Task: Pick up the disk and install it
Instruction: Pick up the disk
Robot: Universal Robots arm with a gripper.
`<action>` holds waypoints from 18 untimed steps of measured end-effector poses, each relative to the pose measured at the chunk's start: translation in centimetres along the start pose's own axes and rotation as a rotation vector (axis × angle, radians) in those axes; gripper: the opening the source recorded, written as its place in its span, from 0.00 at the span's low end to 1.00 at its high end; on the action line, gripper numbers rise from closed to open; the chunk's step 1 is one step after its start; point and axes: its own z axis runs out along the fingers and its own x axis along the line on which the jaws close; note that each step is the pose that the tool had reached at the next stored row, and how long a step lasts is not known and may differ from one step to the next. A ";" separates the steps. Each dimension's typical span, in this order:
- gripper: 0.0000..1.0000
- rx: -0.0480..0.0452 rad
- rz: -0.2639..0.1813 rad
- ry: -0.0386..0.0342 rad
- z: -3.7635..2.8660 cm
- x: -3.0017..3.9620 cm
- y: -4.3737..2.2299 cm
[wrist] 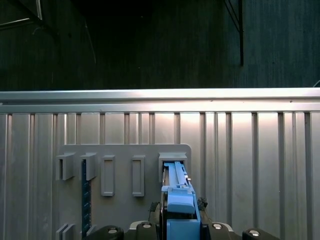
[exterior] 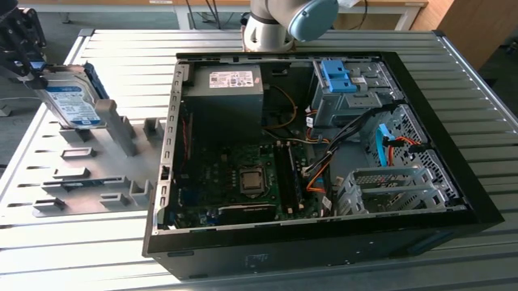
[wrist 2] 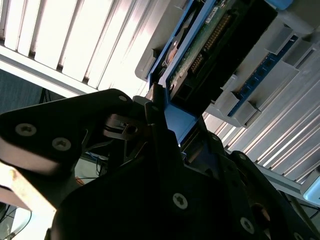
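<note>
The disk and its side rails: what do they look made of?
The disk: probably metal, going by its dull silver casing, under a smooth white-and-blue printed label. The side rails: likely moulded plastic, judging by the uniform, slightly shiny blue.

Blue-railed disk, upright on edge

Ribbed silver metal table under bright, even light, grey floor past its far edge, pale desk on white legs behind, brown wooden panel at the exterior view's right.
</note>
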 end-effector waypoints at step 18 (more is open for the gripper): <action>0.36 0.0000 0.000 0.0000 -1.10 0.03 0.00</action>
